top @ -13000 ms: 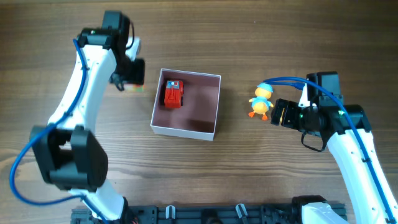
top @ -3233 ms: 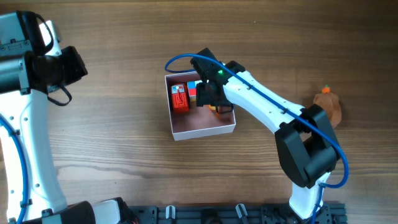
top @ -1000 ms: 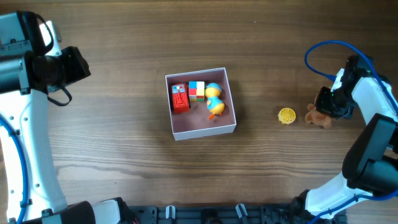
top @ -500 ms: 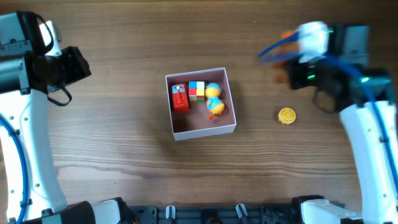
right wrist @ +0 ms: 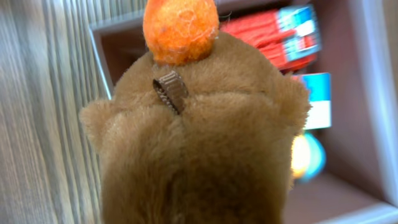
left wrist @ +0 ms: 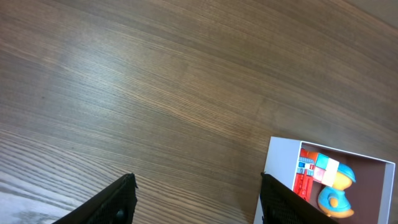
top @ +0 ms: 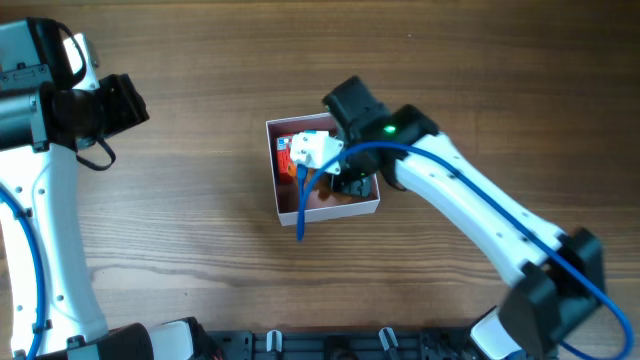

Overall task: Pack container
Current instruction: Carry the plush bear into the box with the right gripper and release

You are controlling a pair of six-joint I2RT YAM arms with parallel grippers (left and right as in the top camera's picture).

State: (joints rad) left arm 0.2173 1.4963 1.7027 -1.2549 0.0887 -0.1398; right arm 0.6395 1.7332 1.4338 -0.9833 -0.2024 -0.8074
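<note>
Overhead: the right pincer point(top: 348, 184) hangs over the container point(top: 322, 203) on the tabletop point(top: 450, 60). Left wrist: the left pincer point(left wrist: 199, 202) gapes wide, empty, well apart. Right wrist: a brown plush toy point(right wrist: 199, 143), apparently gripped, should descend onto bare pink floor before release.

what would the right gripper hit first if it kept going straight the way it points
Probably the pink floor of the container: the right gripper holds the brown plush toy over it, near the duck. Depth is unclear.
</note>
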